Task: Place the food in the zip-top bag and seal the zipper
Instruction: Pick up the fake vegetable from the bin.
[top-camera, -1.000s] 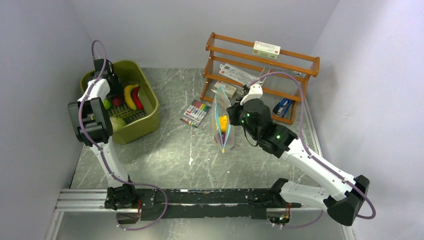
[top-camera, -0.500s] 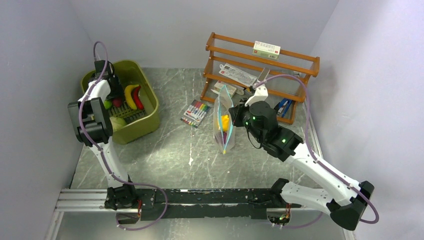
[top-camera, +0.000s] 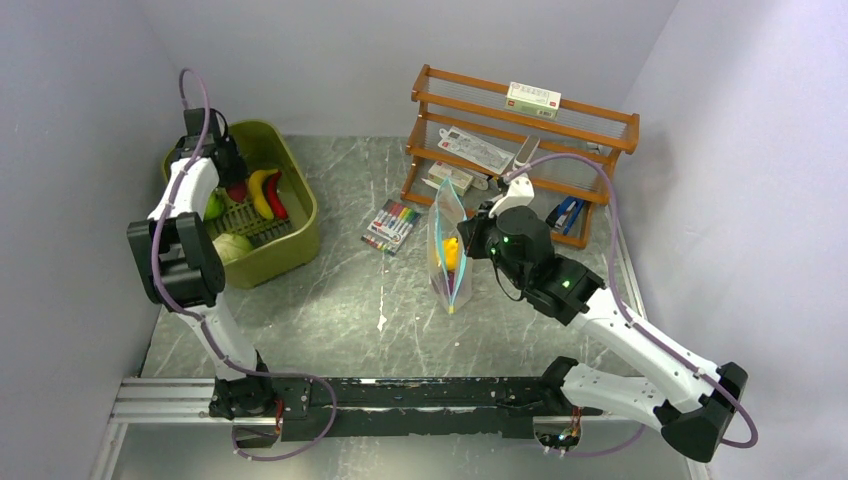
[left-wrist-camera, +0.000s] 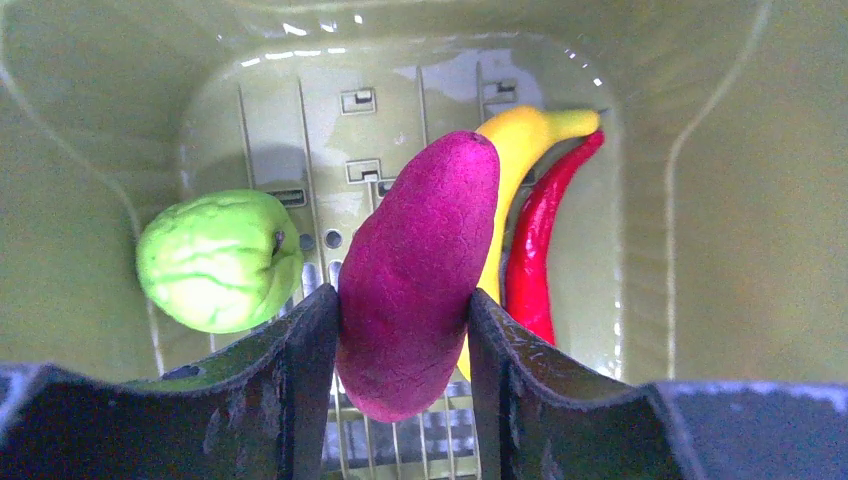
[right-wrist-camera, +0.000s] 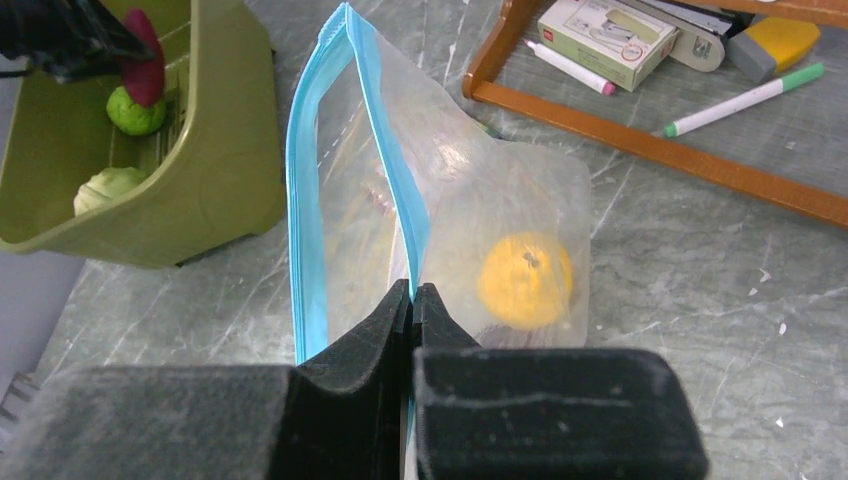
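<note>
My left gripper is shut on a purple-red food piece and holds it above the floor of the olive-green tub. Below it lie a green piece, a yellow banana and a red chili. From above, the left gripper hangs over the tub's far half, with a pale green piece at the near end. My right gripper is shut on the teal zipper of the zip-top bag. It holds the bag upright with its mouth gaping. An orange-yellow piece sits inside.
A pack of coloured markers lies on the table between the tub and the bag. A wooden rack with boxes, pens and a stapler stands right behind the bag. Walls close in on the left, back and right.
My left gripper has risen a little and drawn toward the tub's far end with the purple-red piece in it. The right arm has shifted slightly, still holding the bag up.
</note>
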